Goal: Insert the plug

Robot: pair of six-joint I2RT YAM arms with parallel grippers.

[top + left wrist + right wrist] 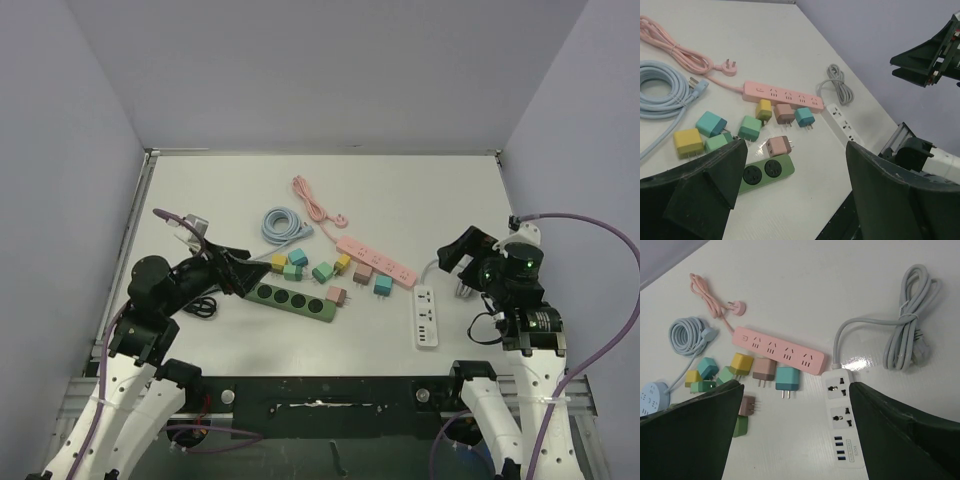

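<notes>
Several small coloured plug adapters lie mid-table between three power strips: a green strip (295, 300), a pink strip (375, 260) and a white strip (426, 318). My left gripper (240, 270) is open and empty, hovering over the green strip's left end. In the left wrist view it (796, 150) frames the green strip's end (765, 172) and a pink plug (778, 146). My right gripper (455, 255) is open and empty, above the table right of the white strip. In the right wrist view it (796, 387) looks down on a teal plug (787, 380) and the white strip (842, 415).
A coiled blue cable (283, 223) and a pink cable (315, 200) lie behind the plugs. A bundled grey cord (907, 325) runs from the white strip. A black cord (200, 308) lies by the left arm. Grey walls enclose the table on three sides.
</notes>
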